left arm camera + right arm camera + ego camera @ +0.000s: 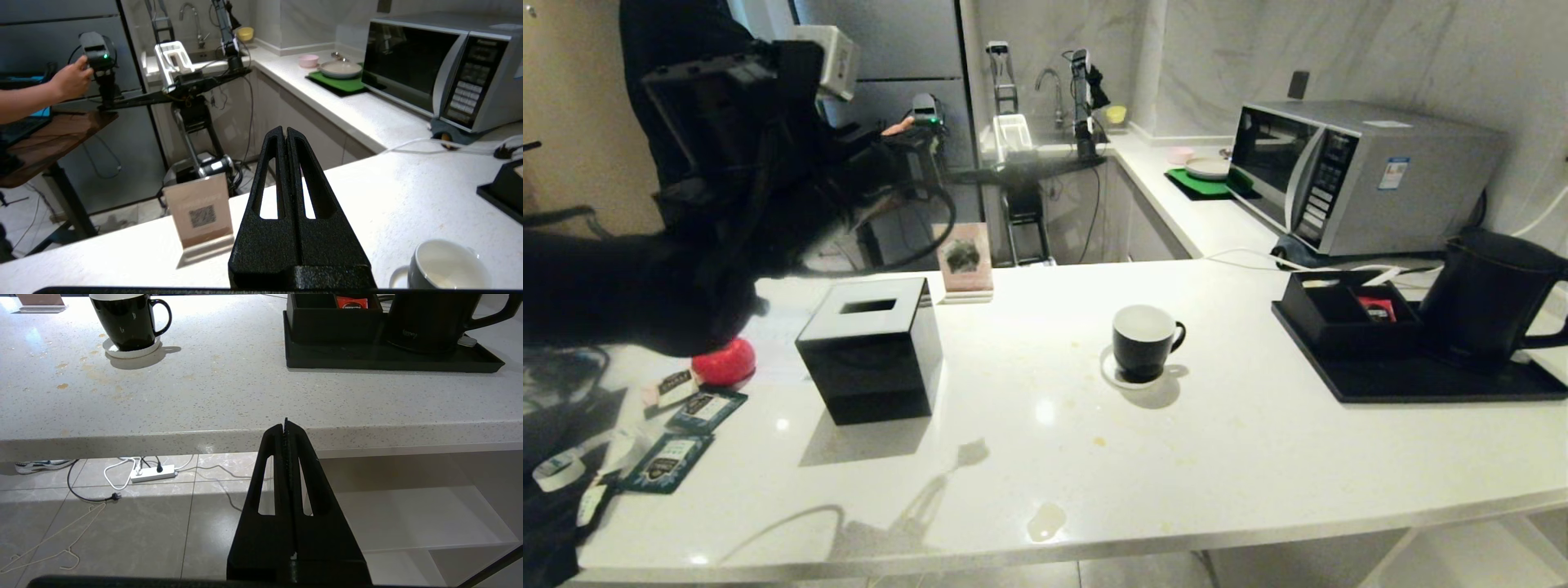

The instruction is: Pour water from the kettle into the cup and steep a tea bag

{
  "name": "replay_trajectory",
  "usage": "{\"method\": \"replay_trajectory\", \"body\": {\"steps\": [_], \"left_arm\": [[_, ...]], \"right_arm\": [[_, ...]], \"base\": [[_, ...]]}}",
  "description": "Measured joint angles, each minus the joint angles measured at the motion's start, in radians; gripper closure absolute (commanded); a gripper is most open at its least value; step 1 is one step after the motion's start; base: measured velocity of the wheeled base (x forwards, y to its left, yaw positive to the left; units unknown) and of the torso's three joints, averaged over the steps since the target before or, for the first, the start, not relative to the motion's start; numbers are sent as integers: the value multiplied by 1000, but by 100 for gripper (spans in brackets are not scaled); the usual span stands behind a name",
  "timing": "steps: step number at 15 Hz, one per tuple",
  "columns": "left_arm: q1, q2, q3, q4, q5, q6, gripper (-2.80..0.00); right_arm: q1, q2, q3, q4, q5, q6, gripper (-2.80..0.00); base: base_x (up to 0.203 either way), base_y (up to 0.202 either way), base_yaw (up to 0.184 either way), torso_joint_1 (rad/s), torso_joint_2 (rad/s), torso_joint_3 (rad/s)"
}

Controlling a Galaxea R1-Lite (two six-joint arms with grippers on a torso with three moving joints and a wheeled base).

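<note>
Left gripper point(286, 132), fingers pressed together, holding a tea bag by its string, raised above the counter point(1045, 457); the cup point(447, 265) sits low and close beside it on a white coaster point(1112, 374), the kettle point(1486, 298) well beyond the cup on a black tray point(1421, 388). Right gripper point(286, 424), closed and empty, is just off the counter edge, higher than the top, the kettle ahead of it. Judged step: reach for the kettle; open the fingers wide before meeting its loop handle, approaching level to avoid clipping the cup

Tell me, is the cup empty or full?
Not empty: it has liquid in it. The left wrist view looks into the cup and shows pale yellowish liquid inside, no tea bag. It stands upright on a coaster.
</note>
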Motion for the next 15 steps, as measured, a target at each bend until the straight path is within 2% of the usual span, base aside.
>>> {"method": "replay_trajectory", "body": {"steps": [5,10,15], "left_arm": [[80,-79,89,33,-103,1,0],[166,-91,95,42,-208,3,0],[197,-85,98,41,-285,0,0]], "right_arm": [[0,0,0,0,0,0,0],[0,0,0,0,-1,0,0],[0,0,0,0,0,0,0]], "base": [[0,0,0,0,0,0],[0,0,0,0,0,0],[0,0,0,0,0,0]]}}
